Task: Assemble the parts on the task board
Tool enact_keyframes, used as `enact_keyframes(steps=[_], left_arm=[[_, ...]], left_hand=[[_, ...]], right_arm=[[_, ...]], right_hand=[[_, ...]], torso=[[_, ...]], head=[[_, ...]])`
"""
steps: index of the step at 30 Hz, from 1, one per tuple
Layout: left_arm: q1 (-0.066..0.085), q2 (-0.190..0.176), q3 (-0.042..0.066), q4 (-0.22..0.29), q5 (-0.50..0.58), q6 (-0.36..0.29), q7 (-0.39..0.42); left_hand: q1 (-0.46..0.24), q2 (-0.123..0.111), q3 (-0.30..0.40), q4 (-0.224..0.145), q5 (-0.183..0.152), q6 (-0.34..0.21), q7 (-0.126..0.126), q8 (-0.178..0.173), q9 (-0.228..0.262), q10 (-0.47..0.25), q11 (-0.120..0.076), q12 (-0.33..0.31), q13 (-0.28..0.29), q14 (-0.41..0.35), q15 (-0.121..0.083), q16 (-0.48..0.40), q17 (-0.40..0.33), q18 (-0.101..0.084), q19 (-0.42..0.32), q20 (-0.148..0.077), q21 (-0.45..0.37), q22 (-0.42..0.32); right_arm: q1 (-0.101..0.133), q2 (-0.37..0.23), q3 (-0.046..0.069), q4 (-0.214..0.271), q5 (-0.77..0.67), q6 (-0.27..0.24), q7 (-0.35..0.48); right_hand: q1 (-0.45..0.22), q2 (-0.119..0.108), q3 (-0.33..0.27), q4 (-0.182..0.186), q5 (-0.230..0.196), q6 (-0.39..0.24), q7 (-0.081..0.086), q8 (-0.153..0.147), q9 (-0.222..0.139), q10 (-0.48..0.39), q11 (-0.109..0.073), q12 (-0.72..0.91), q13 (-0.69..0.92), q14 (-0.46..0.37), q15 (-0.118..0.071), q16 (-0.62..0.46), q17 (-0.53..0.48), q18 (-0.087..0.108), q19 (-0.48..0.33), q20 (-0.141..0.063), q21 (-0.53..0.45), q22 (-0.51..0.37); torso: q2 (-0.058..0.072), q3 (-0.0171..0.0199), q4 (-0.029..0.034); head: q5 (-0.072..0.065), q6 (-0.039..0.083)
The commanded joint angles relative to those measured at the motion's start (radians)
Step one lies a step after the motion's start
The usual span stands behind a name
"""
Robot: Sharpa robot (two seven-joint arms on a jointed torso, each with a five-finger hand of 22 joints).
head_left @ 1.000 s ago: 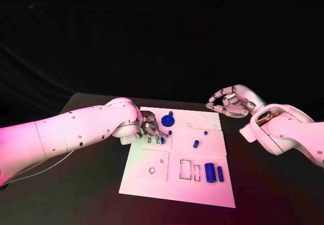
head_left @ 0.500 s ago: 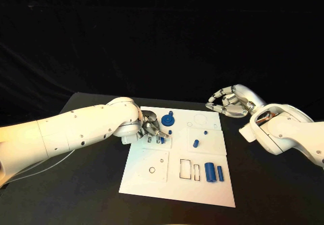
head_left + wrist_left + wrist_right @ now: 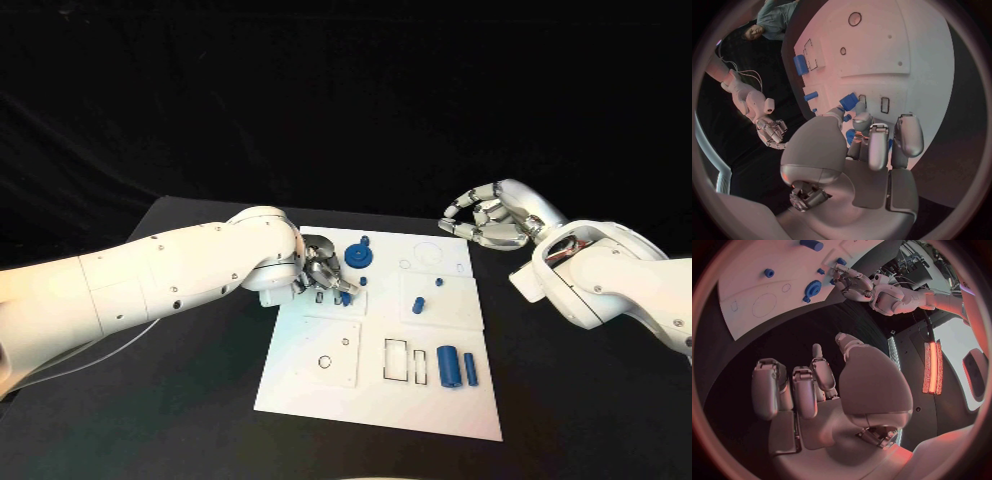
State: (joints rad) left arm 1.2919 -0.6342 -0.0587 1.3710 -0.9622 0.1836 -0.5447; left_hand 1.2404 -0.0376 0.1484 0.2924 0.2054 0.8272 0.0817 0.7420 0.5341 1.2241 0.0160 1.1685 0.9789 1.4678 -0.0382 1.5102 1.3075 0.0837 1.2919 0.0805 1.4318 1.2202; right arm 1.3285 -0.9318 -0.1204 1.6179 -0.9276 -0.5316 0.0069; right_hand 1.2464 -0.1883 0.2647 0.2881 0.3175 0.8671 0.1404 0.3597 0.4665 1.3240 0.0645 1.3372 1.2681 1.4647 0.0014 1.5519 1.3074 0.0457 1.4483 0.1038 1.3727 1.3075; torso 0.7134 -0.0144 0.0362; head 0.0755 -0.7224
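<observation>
Task board [image 3: 378,392] and hands unmoved.

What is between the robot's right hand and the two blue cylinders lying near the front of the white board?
Nothing visible. The right hand hovers off the white task board; the blue cylinders lie uncovered, open board between.

A robotics lab: black-draped backdrop [image 3: 346,100], black table [image 3: 173,400], white task board [image 3: 378,400]

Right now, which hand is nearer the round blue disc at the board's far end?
Left. The left hand sits just beside the blue disc, over the task board; the right hand hovers off the board's far right corner.
</observation>
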Motion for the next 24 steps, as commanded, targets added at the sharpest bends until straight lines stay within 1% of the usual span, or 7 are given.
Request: enact_keyframes(steps=[1, 5, 12, 14, 18, 23, 24], left_arm=[[0.004, 0.003, 0.000, 0.002, 0.013, 0.015, 0.008], [0.004, 0.001, 0.000, 0.002, 0.024, 0.005, 0.010], [0.004, -0.002, 0.000, 0.003, 0.043, -0.006, 0.014], [0.004, -0.002, 0.000, 0.004, 0.046, -0.008, 0.015], [0.003, -0.004, 0.000, 0.006, 0.056, -0.017, 0.017], [0.003, -0.006, 0.000, 0.007, 0.060, -0.028, 0.021], [0.003, -0.007, 0.000, 0.008, 0.060, -0.032, 0.024]], left_hand=[[0.019, 0.003, 0.016, 0.000, 0.005, -0.004, -0.003, 0.003, 0.002, -0.005, -0.007, 0.002, -0.002, 0.064, -0.008, 0.007, 0.158, -0.007, 0.006, 0.002, 0.005, 0.002], [0.038, 0.001, 0.045, -0.001, 0.005, -0.001, -0.005, 0.003, 0.007, -0.005, -0.009, 0.001, -0.002, 0.063, -0.009, 0.006, 0.157, -0.007, 0.006, 0.002, 0.006, 0.004], [0.080, -0.010, 0.153, 0.000, 0.003, 0.004, -0.010, 0.003, 0.025, 0.000, -0.015, 0.002, 0.002, 0.066, -0.015, 0.010, 0.166, -0.008, 0.008, 0.002, 0.008, 0.010], [0.101, -0.024, 0.229, -0.002, 0.000, 0.003, -0.011, 0.004, 0.037, 0.003, -0.017, 0.002, 0.003, 0.068, -0.017, 0.013, 0.171, -0.008, 0.009, 0.001, 0.010, 0.013], [0.123, -0.047, 0.334, -0.017, -0.001, -0.001, -0.013, 0.008, 0.054, 0.008, -0.017, 0.000, 0.004, 0.070, -0.018, 0.015, 0.176, -0.009, 0.009, 0.000, 0.011, 0.016], [0.123, -0.075, 0.424, -0.036, -0.004, -0.006, -0.009, 0.014, 0.072, 0.012, -0.015, -0.002, 0.004, 0.071, -0.015, 0.016, 0.179, -0.009, 0.009, -0.001, 0.012, 0.019], [0.123, -0.075, 0.424, -0.036, -0.004, -0.006, -0.009, 0.014, 0.072, 0.012, -0.015, -0.002, 0.004, 0.071, -0.015, 0.016, 0.179, -0.009, 0.009, -0.001, 0.012, 0.019]], right_arm=[[-0.001, 0.002, 0.000, -0.001, -0.005, 0.000, -0.001], [-0.002, 0.002, 0.000, -0.003, -0.005, -0.002, 0.000], [-0.002, 0.003, 0.000, -0.005, -0.005, -0.006, 0.000], [-0.003, 0.003, 0.000, -0.005, -0.005, -0.006, 0.001], [-0.003, 0.003, 0.000, -0.004, -0.005, -0.009, 0.002], [-0.003, 0.002, 0.000, -0.003, -0.005, -0.012, 0.003], [-0.003, 0.002, 0.000, -0.003, -0.005, -0.012, 0.003]], right_hand=[[0.004, 0.009, -0.003, -0.002, 0.005, -0.007, 0.003, 0.004, 0.001, -0.003, -0.001, -0.004, 0.000, 0.089, -0.008, -0.004, 0.191, 0.008, -0.006, -0.003, -0.004, 0.112], [0.005, 0.009, -0.003, -0.003, 0.007, -0.007, 0.003, 0.004, 0.001, -0.003, -0.001, -0.005, -0.001, 0.089, -0.008, -0.005, 0.190, 0.008, -0.006, -0.003, -0.004, 0.112], [0.007, 0.010, -0.003, -0.003, 0.009, -0.007, 0.003, 0.005, 0.002, -0.002, -0.002, -0.003, 0.001, 0.089, -0.008, -0.005, 0.189, 0.008, -0.007, -0.003, -0.006, 0.111], [0.007, 0.010, -0.003, -0.003, 0.009, -0.007, 0.003, 0.005, 0.002, -0.002, -0.002, -0.003, 0.001, 0.089, -0.008, -0.005, 0.189, 0.008, -0.007, -0.003, -0.006, 0.111], [0.007, 0.010, -0.003, -0.003, 0.009, -0.007, 0.003, 0.005, 0.002, -0.002, -0.002, -0.003, 0.001, 0.089, -0.008, -0.005, 0.189, 0.008, -0.007, -0.003, -0.006, 0.111], [0.008, 0.010, -0.003, -0.003, 0.011, -0.007, 0.003, 0.005, 0.002, -0.001, -0.002, -0.003, 0.001, 0.089, -0.008, -0.005, 0.188, 0.008, -0.007, -0.003, -0.006, 0.111], [0.008, 0.010, -0.003, -0.003, 0.011, -0.007, 0.003, 0.005, 0.002, -0.001, -0.002, -0.003, 0.001, 0.089, -0.008, -0.005, 0.188, 0.008, -0.007, -0.003, -0.006, 0.111]], torso=[[0.000, 0.0002, -0.0001], [0.000, 0.0001, 0.0001], [0.000, 0.0001, 0.0000], [0.000, 0.0000, -0.0004], [0.000, 0.0000, -0.0010], [0.000, -0.0004, -0.0006], [0.000, -0.0002, -0.0006]], head=[[0.001, -0.001], [0.001, -0.001], [0.000, -0.002], [0.000, -0.002], [0.000, -0.002], [0.000, -0.002], [0.000, -0.002]])
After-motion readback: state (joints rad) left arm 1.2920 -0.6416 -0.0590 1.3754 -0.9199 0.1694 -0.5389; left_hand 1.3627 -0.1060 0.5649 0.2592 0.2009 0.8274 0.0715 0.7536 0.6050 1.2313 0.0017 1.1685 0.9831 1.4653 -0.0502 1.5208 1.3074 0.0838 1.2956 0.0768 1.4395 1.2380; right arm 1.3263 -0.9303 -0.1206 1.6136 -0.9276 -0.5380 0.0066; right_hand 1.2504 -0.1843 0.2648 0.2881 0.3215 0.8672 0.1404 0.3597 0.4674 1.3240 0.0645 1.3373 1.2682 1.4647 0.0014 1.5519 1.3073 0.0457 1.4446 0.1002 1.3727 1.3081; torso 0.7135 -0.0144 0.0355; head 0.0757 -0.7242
